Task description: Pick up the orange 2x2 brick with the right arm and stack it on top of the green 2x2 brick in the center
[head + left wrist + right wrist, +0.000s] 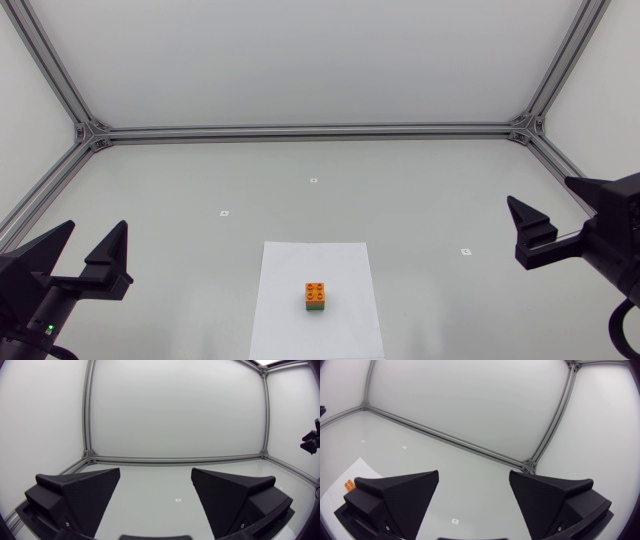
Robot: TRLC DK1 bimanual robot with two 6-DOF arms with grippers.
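Head view gives me the orange 2x2 brick (316,292) already sitting on top of the green 2x2 brick (315,309), with only a thin green edge visible under it. The pair stands on the near part of a white paper sheet (290,325), in the middle of the table. I judge the stacking as done, so the step in hand is only to hold the right arm away and disturb nothing. To do this well I would not send the arm across the paper, and I would first check that the orange brick sits square and fully pressed; from above the edges look aligned, but I cannot confirm how deep the studs are seated. The right gripper (473,474) has its fingers wide apart with nothing between them. It is still moving at the right side, well apart from the stack, which lies to its left and nearer. The left gripper (156,471) is likewise spread and empty at the near left.
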